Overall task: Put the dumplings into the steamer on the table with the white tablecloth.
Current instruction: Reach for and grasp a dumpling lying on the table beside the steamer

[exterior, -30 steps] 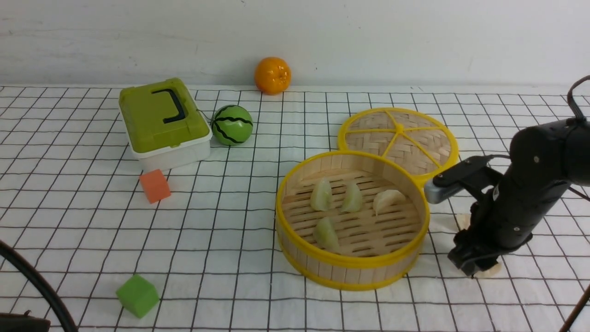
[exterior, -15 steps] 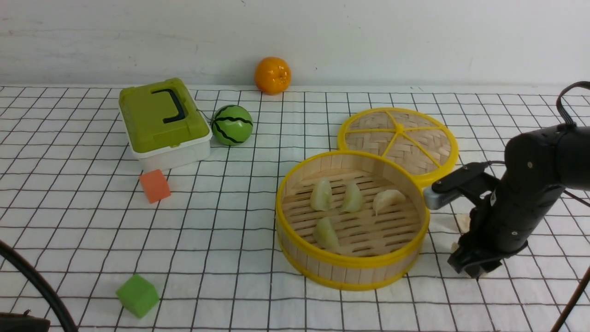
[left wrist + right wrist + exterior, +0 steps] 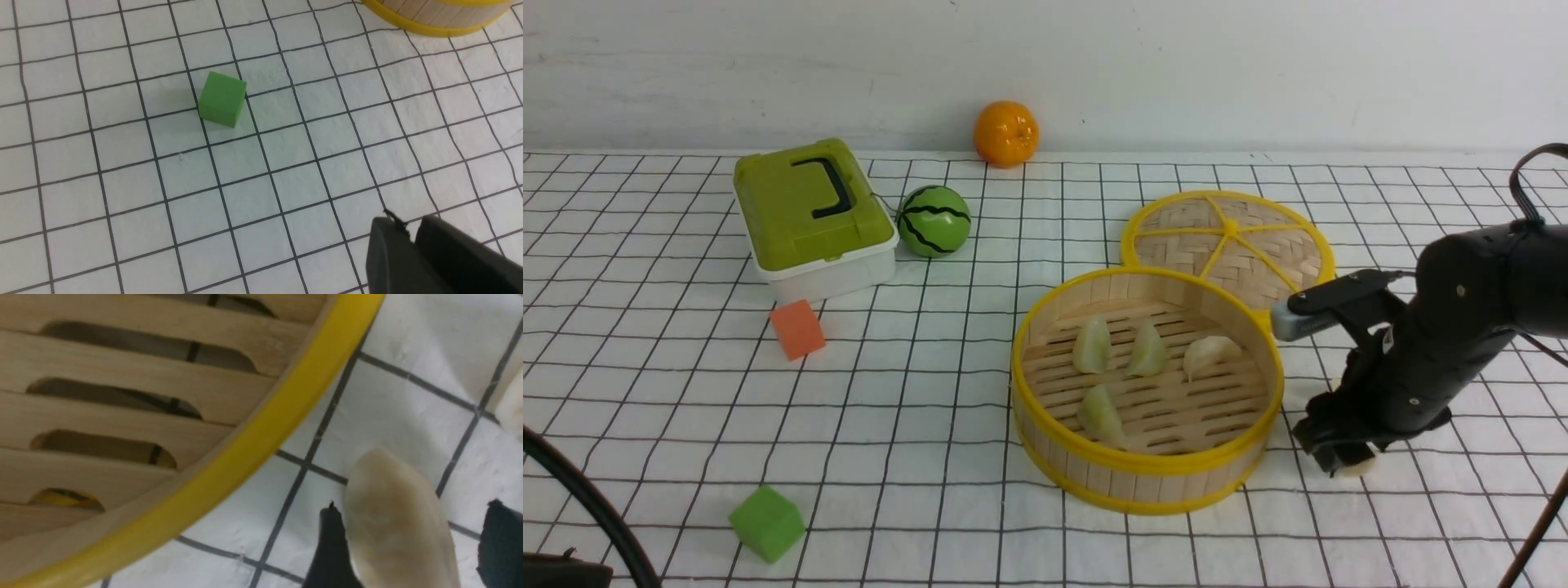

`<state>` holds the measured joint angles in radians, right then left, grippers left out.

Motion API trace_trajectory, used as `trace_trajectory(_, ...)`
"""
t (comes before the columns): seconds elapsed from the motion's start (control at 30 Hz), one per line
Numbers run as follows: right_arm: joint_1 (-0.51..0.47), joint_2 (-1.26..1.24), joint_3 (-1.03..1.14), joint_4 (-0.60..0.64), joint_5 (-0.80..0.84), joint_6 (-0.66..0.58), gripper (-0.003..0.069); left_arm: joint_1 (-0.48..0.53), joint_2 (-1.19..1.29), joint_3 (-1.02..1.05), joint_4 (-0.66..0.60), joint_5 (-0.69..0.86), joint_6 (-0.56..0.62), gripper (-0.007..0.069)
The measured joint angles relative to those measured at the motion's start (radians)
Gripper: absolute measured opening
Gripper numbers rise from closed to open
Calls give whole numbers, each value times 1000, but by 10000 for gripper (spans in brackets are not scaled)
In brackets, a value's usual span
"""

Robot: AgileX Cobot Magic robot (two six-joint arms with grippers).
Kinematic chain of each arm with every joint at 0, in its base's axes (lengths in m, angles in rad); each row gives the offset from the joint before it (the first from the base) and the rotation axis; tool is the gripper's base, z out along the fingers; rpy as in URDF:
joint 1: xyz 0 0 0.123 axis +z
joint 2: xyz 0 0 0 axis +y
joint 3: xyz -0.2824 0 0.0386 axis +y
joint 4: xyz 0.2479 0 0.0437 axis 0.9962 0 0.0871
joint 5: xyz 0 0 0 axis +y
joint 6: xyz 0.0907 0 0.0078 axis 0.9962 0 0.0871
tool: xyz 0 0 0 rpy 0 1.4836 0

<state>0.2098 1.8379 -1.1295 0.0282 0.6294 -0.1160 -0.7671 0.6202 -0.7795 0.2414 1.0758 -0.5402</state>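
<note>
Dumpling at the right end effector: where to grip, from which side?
Grip the dumpling across its narrow width at mid-length, coming from above. It is long and slim, and the steamer beside it likely crowds a sideways approach.

1. A green box (image 3: 813, 216) with a black handle sits far left.
2. A watermelon ball (image 3: 934, 221) is just right of it.
3. An orange (image 3: 1005, 133) is farthest back.
4. An orange block (image 3: 797, 328) lies close in front of the box.
5. A green block (image 3: 766, 523) lies near left.
6. A round woven lid (image 3: 1229, 245) lies flat, far right.
</note>
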Motion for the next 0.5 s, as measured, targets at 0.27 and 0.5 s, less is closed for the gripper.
trace_trajectory(0.27, 0, 34, -5, 36, -17, 1, 404, 0, 0, 0, 0, 1, 0, 93)
trace_trajectory(0.5, 0, 12, -30, 16, 63, 24, 244, 0, 0, 0, 0, 15, 0, 93)
